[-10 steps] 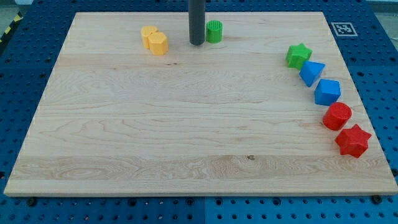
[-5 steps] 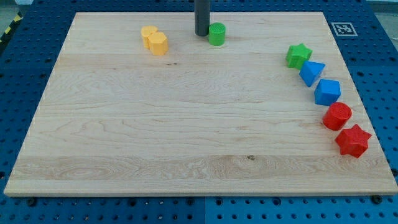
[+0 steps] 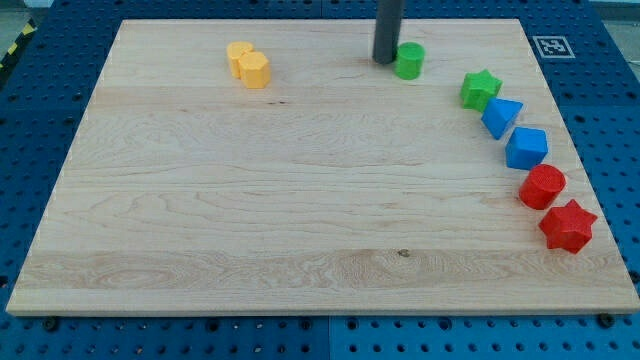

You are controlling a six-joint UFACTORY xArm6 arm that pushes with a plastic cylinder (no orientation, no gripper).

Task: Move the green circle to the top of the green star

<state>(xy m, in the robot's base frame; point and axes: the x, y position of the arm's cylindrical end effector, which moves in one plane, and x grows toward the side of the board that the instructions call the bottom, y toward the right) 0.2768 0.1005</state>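
Note:
The green circle (image 3: 408,60) is a short green cylinder near the view's top, right of centre. My tip (image 3: 386,60) is at its left side, touching or nearly touching it. The green star (image 3: 480,89) lies to the right and slightly below the circle, at the upper end of a curved row of blocks. A gap of bare wood separates circle and star.
Below the star run a blue triangle (image 3: 501,117), a blue block (image 3: 526,148), a red circle (image 3: 542,186) and a red star (image 3: 567,225) along the right edge. Two yellow blocks (image 3: 248,64) sit touching at top left. A marker tag (image 3: 551,46) is at the board's top right corner.
My tip has moved right along the top of the board, pushing the green circle right and slightly down toward the green star. The other blocks have not moved.

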